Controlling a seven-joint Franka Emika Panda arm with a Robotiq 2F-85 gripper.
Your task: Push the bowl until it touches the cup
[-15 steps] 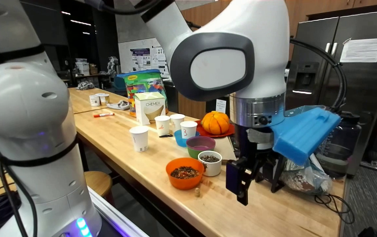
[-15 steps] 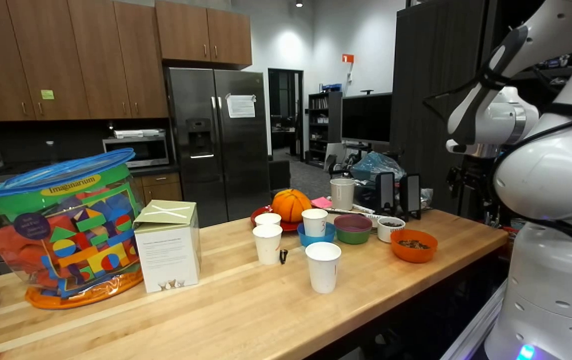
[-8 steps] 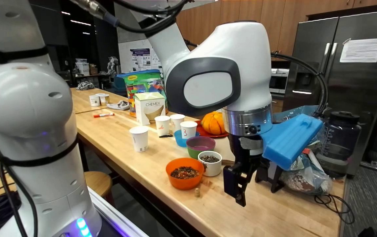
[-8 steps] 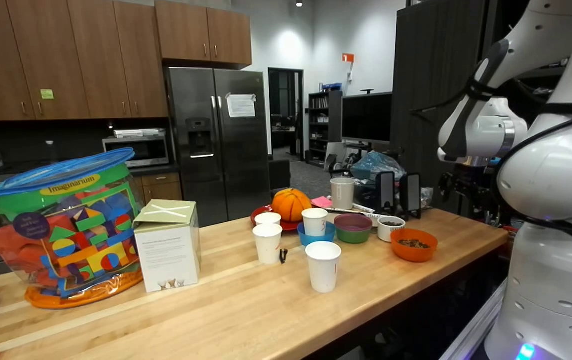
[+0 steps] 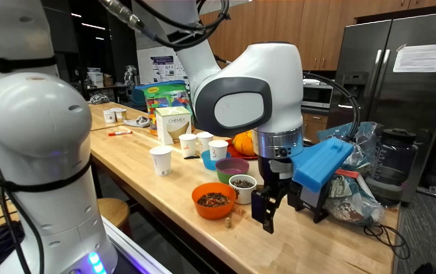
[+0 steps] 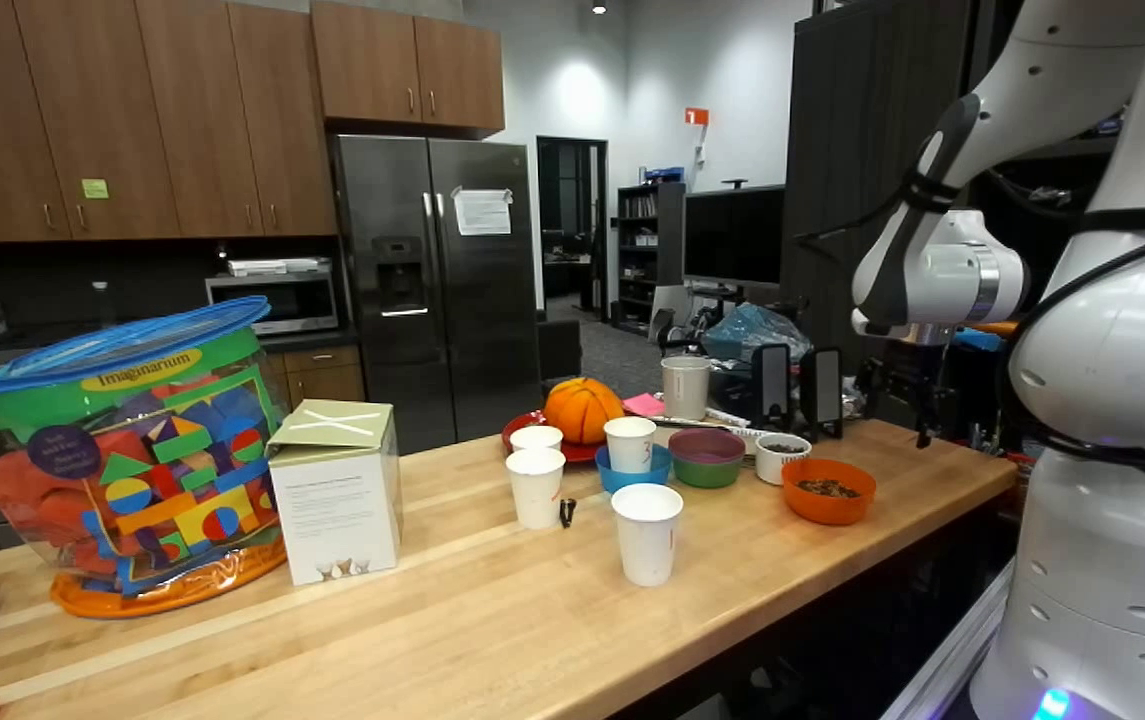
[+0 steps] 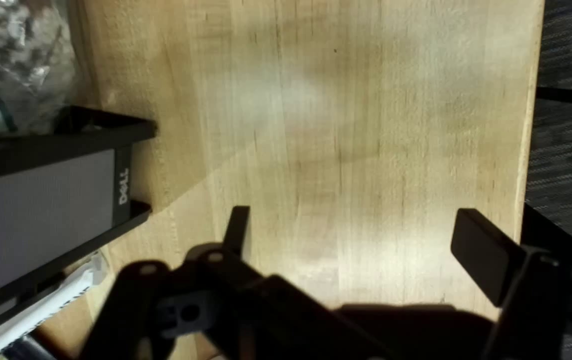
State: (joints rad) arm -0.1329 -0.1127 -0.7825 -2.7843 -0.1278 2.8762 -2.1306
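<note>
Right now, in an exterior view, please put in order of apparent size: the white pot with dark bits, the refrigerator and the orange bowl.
Largest: refrigerator, although farthest away.
Next: orange bowl.
Smallest: white pot.

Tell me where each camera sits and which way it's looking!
Wrist view: sits by the gripper, looking down at the counter beside a Dell speaker; only the gripper shows, jaws apart.
In an exterior view: beside the arm, looking slantwise along the counter; much of the arm and the gripper show.
In an exterior view: farther from the arm, looking over the counter toward the fridge; arm and gripper show at picture right.
Both exterior views share the arm, gripper, orange bowl and fridge.
</note>
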